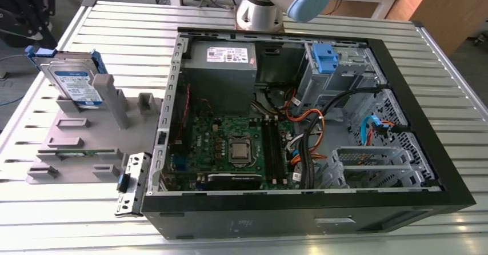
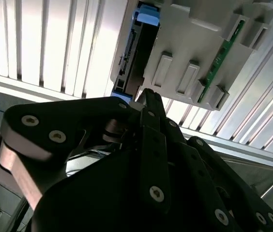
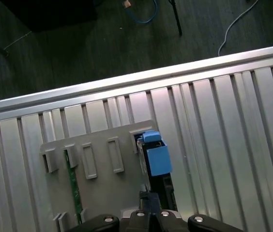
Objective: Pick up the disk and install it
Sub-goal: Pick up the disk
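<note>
The disk (image 1: 76, 86) is standing on edge in the end slot of the grey holder (image 1: 76, 138). The fingers (image 2: 151, 145) are hanging above that holder, pressed together, gripping nothing. I'm guessing it's stiff, hefty and shock-sensitive, so pinching across its flat faces seems safest.

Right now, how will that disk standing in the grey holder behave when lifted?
Probably stiff and heavy: the disk looks like a metal slab. It stands on edge in the grey holder, so a sideways push could tilt it. Its blue rails look plastic, perhaps bendable.
</note>
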`<state>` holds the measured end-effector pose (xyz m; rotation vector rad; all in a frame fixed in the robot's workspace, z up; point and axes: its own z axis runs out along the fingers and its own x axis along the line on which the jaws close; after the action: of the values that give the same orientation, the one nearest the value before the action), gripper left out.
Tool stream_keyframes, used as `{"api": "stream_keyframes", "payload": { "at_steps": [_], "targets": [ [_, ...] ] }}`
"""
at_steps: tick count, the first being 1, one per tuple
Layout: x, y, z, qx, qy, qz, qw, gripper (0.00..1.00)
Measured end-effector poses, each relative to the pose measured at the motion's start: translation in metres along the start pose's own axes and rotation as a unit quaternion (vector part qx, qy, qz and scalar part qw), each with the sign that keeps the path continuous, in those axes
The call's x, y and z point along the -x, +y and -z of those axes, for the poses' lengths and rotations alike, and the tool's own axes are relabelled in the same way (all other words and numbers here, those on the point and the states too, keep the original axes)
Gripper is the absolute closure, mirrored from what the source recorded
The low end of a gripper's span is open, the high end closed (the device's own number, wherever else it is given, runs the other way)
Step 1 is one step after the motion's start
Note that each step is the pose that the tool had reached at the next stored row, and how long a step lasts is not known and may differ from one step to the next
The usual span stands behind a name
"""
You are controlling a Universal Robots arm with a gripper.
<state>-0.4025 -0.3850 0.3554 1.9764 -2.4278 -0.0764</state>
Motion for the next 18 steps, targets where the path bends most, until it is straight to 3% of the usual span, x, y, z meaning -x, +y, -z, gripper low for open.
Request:
{"api": "stream_keyframes", "payload": {
  "at_steps": [3,18],
  "targets": [
    [0.0008,0.0002,-0.0010,0.0004,0.0008,0.017,0.99986,0.89],
    [0.0055,0.0002,-0.0054,0.0004,0.0006,0.020,0.99980,0.89]
  ]
}}
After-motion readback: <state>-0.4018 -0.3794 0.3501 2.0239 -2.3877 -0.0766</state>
